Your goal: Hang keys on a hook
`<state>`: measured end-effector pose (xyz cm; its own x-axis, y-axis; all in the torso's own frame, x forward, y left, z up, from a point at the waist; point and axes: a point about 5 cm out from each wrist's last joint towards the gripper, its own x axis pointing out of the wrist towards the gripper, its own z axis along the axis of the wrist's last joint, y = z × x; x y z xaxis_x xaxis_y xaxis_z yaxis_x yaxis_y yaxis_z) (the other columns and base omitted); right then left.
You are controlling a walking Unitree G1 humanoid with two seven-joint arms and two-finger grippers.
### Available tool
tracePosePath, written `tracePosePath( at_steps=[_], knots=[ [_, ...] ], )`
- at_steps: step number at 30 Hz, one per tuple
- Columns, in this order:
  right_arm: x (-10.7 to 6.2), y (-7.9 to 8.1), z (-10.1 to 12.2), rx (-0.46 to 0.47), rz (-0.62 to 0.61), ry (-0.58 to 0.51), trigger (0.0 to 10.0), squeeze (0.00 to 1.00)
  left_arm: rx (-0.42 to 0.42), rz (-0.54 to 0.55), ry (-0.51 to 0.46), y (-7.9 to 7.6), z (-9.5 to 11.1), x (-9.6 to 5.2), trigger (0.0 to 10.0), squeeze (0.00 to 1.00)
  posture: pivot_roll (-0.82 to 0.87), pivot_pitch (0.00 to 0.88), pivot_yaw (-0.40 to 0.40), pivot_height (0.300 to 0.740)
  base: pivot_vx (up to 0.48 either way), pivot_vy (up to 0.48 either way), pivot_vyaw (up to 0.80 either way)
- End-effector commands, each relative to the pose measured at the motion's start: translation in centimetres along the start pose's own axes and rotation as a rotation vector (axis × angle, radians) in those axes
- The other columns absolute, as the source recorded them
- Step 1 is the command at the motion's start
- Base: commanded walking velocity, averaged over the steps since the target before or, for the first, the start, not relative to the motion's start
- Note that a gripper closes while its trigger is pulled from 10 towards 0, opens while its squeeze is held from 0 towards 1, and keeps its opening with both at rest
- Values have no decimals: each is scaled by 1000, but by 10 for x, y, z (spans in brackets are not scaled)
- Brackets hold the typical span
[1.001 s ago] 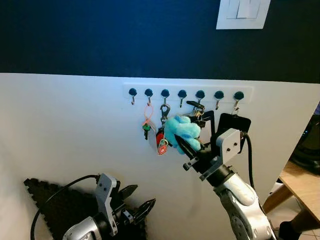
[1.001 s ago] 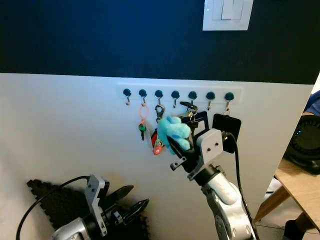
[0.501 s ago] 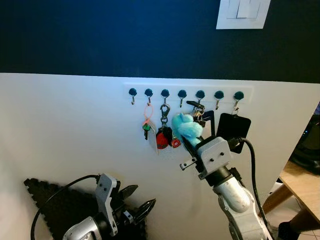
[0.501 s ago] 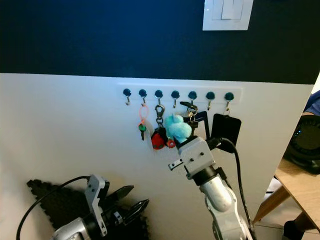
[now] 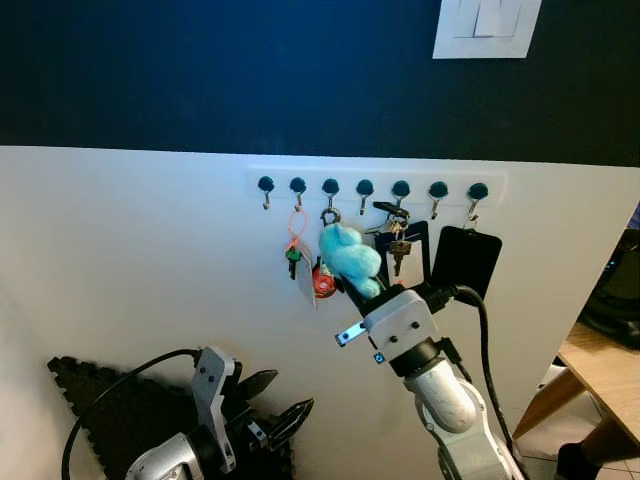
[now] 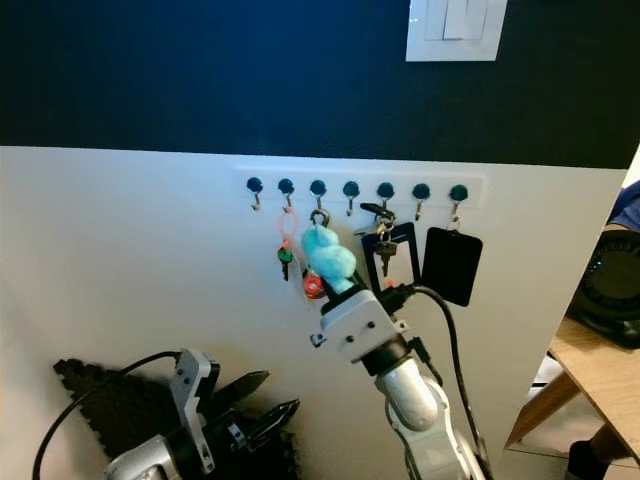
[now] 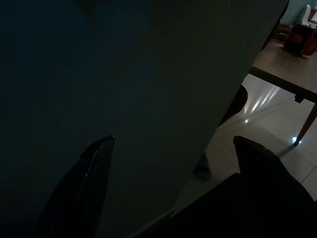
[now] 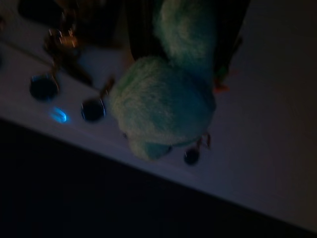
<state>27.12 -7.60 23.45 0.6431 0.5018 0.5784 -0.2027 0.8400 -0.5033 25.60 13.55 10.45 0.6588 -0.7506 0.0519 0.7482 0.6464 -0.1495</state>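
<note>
Wall: white lower part, dark upper band, light switch [image 5: 486,26] near top edge. Hook rail [image 5: 375,186] along white part's upper edge, seven hooks. Right gripper [image 5: 352,284] clamps blue plush keychain [image 5: 347,254]; since a second ago it has shifted leftward along rail, plush now under third hook [image 5: 330,187]. Judgement: ring being lined up, not yet hung. Obstacles: orange-looped keys [image 5: 294,243], red fob [image 5: 323,284], key bunch [image 5: 397,235], black tag [image 5: 464,261]. Left gripper [image 5: 275,401] low, idle, fingers spread.

right claw [image 5: 352,290] fingertips behind the blue plush keychain [image 5: 348,256]; its key ring hidden
</note>
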Motion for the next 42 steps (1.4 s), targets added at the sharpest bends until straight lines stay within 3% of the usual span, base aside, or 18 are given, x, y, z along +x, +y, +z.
tracePosePath(
  at_steps=[1,17,26,34,42],
  knots=[
    [3,4,9,-26,6,-48,10000,0,0,-15,21,-2,-2,-3,10000,0,66,35,30,740,0,0,0],
    [10,-22,14,-236,-177,-45,10000,0,-2,-29,17,-4,0,-2,10000,0,66,42,33,740,0,0,0],
    [4,-26,13,-324,-219,-16,10000,0,37,-25,-192,-9,39,17,10000,0,59,46,32,740,0,0,0],
    [4,-26,14,-350,-231,-13,10000,0,51,-75,-261,-14,61,24,10000,0,57,47,33,740,0,0,0],
    [3,-20,15,-365,-204,-17,10000,0,30,-82,-279,-13,67,23,10000,0,59,45,32,740,0,0,0]
  ],
)
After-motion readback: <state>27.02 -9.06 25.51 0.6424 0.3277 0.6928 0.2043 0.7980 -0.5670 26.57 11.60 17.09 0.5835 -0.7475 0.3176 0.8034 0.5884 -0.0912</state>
